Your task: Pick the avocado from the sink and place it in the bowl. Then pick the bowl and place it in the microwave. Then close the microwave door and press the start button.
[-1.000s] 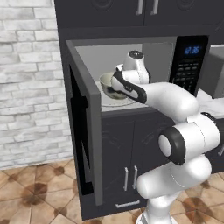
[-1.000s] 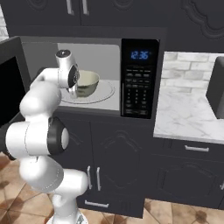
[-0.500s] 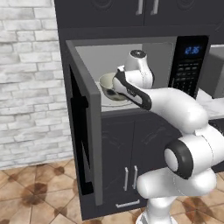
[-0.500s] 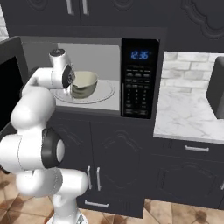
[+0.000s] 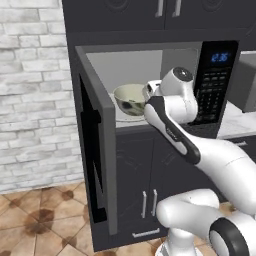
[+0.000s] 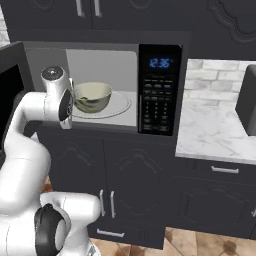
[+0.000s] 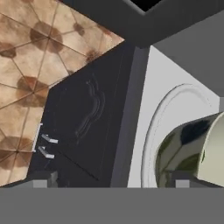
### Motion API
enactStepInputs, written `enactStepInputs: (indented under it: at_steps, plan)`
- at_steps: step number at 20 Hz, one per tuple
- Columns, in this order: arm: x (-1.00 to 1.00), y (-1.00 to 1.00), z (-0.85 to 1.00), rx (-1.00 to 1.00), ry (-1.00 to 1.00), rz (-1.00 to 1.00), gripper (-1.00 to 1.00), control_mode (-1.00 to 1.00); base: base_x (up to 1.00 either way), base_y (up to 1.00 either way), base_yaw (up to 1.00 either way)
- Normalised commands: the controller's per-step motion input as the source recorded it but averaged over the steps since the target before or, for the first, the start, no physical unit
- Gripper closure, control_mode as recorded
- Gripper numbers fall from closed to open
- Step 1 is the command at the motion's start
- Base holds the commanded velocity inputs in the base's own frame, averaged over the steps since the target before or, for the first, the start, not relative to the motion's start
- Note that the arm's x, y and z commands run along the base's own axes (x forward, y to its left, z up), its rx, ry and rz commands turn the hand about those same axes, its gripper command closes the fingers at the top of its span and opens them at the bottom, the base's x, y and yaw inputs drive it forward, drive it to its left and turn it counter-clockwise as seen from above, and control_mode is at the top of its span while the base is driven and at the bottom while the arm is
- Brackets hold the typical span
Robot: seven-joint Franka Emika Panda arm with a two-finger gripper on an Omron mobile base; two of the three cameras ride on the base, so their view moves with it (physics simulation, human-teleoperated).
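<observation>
A: Status of the bowl (image 5: 131, 99)?
B: Resting on the turntable plate (image 6: 116, 106) inside the microwave (image 6: 105, 85). A second ago the gripper (image 7: 114, 178) was clamped on its rim; now the jaws are spread wide and hold nothing.
A: Implication?
B: Placement looks complete. The microwave door (image 5: 97, 152) stands open; closing it likely follows.

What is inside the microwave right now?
The bowl sits on the round white plate inside the microwave. Something green shows low inside the bowl, probably the avocado; the bowl's side covers most of it.
</observation>
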Motion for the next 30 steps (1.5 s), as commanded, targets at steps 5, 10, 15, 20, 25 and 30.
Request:
enactStepInputs:
  at_steps: [5,10,15,20,25,30]
  plan:
    - [-1.0,-0.02,0.87,0.11,0.0,0.0,-1.0,-1.0,0.0,0.0,0.0]
    - [-1.0,-0.03,1.0,0.04,0.0,0.0,-1.0,-1.0,0.0,0.0,0.0]
    - [-1.0,-0.11,0.83,0.03,0.0,0.03,-1.0,-1.0,0.0,0.0,0.0]
    - [-1.0,-0.33,0.27,0.13,-0.17,0.03,-1.0,-1.0,0.0,0.0,0.0]
    - [-1.0,-0.24,0.07,0.12,-0.26,0.0,-1.0,-1.0,0.0,0.0,0.0]
    - [-1.0,0.05,0.29,0.05,-0.26,0.04,-1.0,-1.0,0.0,0.0,0.0]
